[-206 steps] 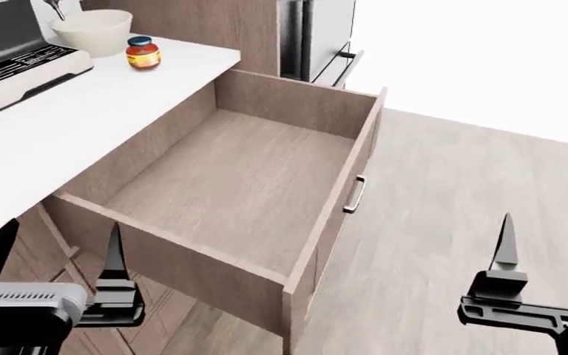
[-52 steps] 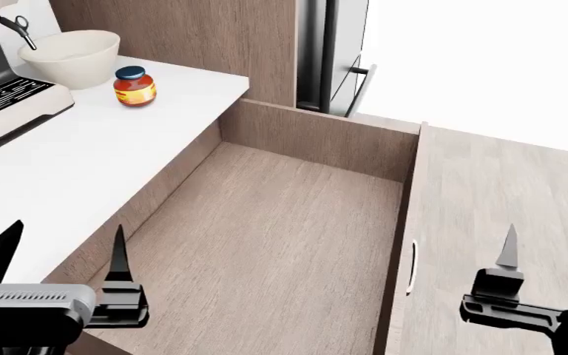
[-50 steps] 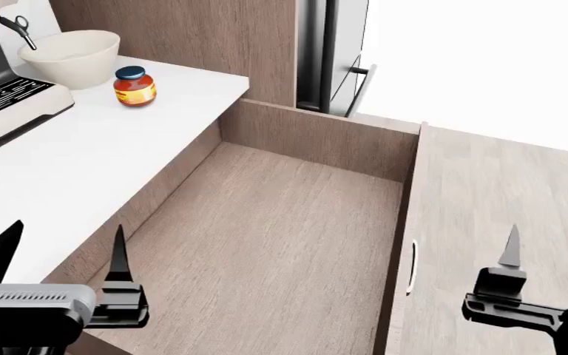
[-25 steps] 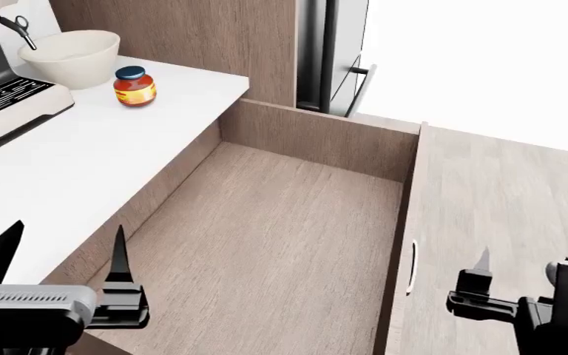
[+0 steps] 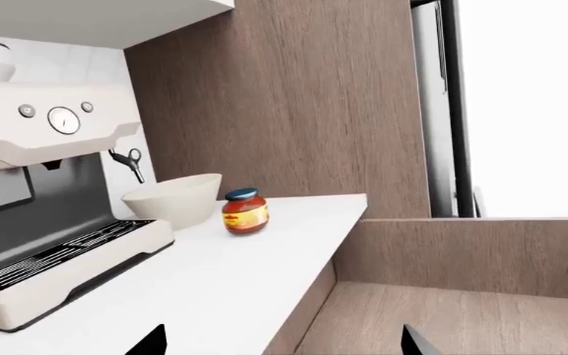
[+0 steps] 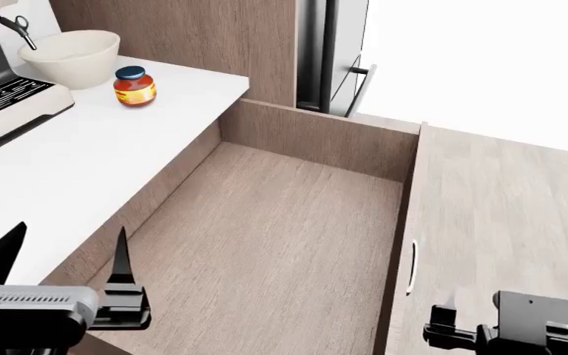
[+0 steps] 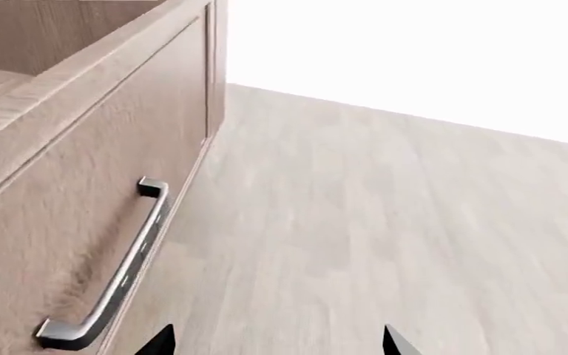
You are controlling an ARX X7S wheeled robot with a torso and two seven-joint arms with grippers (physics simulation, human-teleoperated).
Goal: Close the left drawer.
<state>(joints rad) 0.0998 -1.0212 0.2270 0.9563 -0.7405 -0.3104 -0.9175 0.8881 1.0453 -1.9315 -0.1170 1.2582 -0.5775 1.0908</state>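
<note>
1. Left drawer (image 6: 284, 222): pulled fully out beside white counter (image 6: 86, 148); bar handle (image 7: 112, 277) on front panel.
2. Right gripper (image 7: 274, 342): jaws spread, near handle, apart.
3. Left gripper (image 6: 62, 277): jaws spread, holding nothing.
4. Jar (image 6: 133, 86), bowl (image 6: 72, 55): on counter.

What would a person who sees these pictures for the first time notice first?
The eye goes first to the big wooden drawer, pulled far out from under the white counter and showing nothing inside. Next is its metal handle on the front panel, facing the pale floor. On the counter, a small red jar stands beside a cream bowl and a coffee machine.
</note>
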